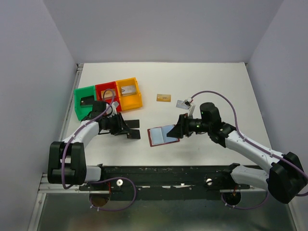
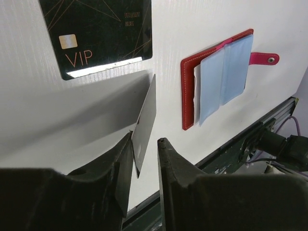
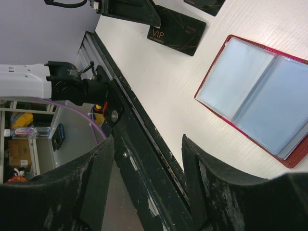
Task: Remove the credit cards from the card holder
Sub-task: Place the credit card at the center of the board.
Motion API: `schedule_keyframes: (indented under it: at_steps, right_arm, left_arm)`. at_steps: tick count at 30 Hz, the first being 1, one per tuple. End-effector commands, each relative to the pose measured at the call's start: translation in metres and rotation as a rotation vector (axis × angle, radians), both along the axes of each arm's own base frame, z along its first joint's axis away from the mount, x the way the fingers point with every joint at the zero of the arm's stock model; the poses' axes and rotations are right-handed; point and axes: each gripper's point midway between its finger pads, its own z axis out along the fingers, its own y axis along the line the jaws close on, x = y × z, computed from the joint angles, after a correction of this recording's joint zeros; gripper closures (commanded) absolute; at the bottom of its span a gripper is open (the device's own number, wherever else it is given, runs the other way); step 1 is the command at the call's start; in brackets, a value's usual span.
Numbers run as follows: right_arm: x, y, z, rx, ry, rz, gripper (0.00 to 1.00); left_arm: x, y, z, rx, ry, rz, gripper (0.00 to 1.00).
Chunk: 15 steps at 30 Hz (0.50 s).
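Black left gripper (image 2: 144,139): jaws partly open, a black card (image 2: 147,113) standing on edge between them, leaning on one finger, not pinched. A second black card marked VIP (image 2: 96,33) lies flat on the white table (image 2: 216,19) just beyond. The card holder (image 2: 216,77) lies open mid-table, blue pockets up. Right gripper (image 3: 147,139) is beside it, spread wide and empty well above the table. Gold card (image 1: 163,97) and silver card (image 1: 183,102) lie further back. Green tray (image 1: 78,101), red tray (image 1: 107,86) and yellow tray (image 1: 139,94) sit at rear left. Plain pale walls (image 1: 159,29) on three sides.
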Motion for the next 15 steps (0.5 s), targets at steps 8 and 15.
schedule_keyframes:
  at_steps: [8, 15]
  right_arm:
    - [-0.002, -0.008, -0.008, -0.042, -0.007, -0.007, 0.34]
    - [0.026, -0.037, -0.033, -0.235, 0.013, -0.239, 0.34]
  left_arm:
    - [0.016, 0.027, 0.019, 0.129, -0.080, 0.088, 0.47]
    - [0.024, 0.042, 0.040, 0.193, -0.169, 0.181, 0.37]
